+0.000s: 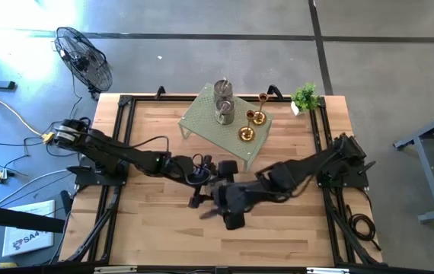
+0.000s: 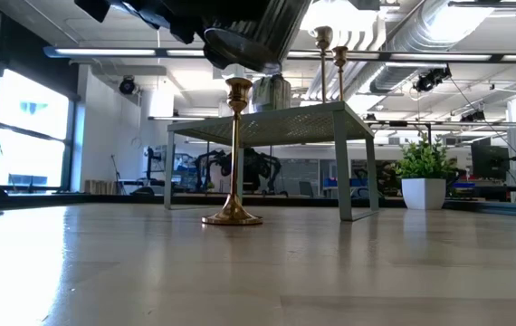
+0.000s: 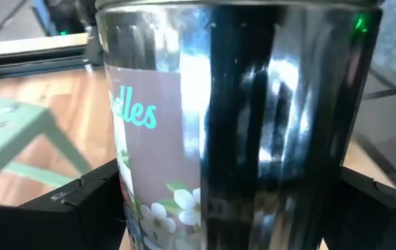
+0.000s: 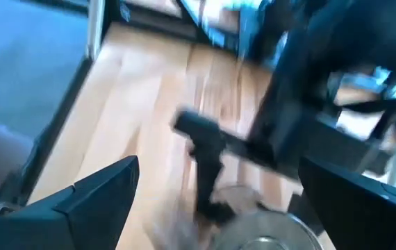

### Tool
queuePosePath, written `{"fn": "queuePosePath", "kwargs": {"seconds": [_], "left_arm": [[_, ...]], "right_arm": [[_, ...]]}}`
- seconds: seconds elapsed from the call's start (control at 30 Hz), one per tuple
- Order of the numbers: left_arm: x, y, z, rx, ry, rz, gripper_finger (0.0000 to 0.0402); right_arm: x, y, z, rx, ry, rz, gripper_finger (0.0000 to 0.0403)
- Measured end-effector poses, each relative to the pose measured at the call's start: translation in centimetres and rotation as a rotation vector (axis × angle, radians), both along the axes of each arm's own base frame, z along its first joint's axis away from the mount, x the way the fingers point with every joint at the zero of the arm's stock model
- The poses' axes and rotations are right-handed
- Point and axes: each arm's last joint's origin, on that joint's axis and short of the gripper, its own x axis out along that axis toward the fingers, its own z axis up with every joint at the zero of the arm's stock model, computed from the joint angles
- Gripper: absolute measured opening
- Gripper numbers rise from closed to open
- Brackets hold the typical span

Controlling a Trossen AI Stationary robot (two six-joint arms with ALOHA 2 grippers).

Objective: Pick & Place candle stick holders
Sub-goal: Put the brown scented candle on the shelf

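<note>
An upright shiny silver labelled candle cup [image 3: 233, 125] is gripped by the left hand [image 3: 226, 201] above the wooden counter [image 1: 156, 236]; the right hand [image 4: 212, 201] is spread open

Left claw [image 1: 196, 180]: near table centre, a tin [image 3: 233, 125] between its fingers.
Right claw [image 1: 218, 199]: just beside the left claw, on its right.
Rack [image 1: 202, 120]: behind both claws, toward the table's far edge.
On rack: two cups [image 1: 223, 100], two candlesticks [image 1: 247, 134].
Third candlestick [image 2: 233, 154]: on the table in front of the rack, per low view.
Plant [image 1: 304, 97]: right of the rack, well apart from both claws.
</note>
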Motion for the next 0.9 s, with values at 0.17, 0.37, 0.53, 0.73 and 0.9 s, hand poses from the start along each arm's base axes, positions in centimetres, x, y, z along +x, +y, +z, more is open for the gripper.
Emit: {"fn": "queuePosePath", "kwargs": {"seconds": [0.17,0.37,0.53,0.73,0.9], "left_arm": [[-1.0,0.5,1.6,0.051,-0.042,0.08,0.0351],[-3.7,1.4,5.5,0.098,-0.155,0.15,0.0351],[-7.5,2.5,9.5,0.144,-0.286,0.22,0.0351],[-11.6,4.2,12.9,0.151,-0.441,0.247,0.0351],[-13.5,6.9,14.1,0.152,-0.488,0.335,0.0351]], "right_arm": [[-2.7,3.0,1.8,-0.128,-0.108,-0.008,0.0389],[-5.8,6.6,2.6,-0.238,-0.195,-0.051,0.0389],[-7.8,8.8,2.7,-0.287,-0.238,-0.055,0.0389],[-9.9,10.6,2.5,-0.373,-0.297,-0.121,0.0389],[-11.3,11.4,2.1,-0.425,-0.327,-0.182,0.0389]]}}
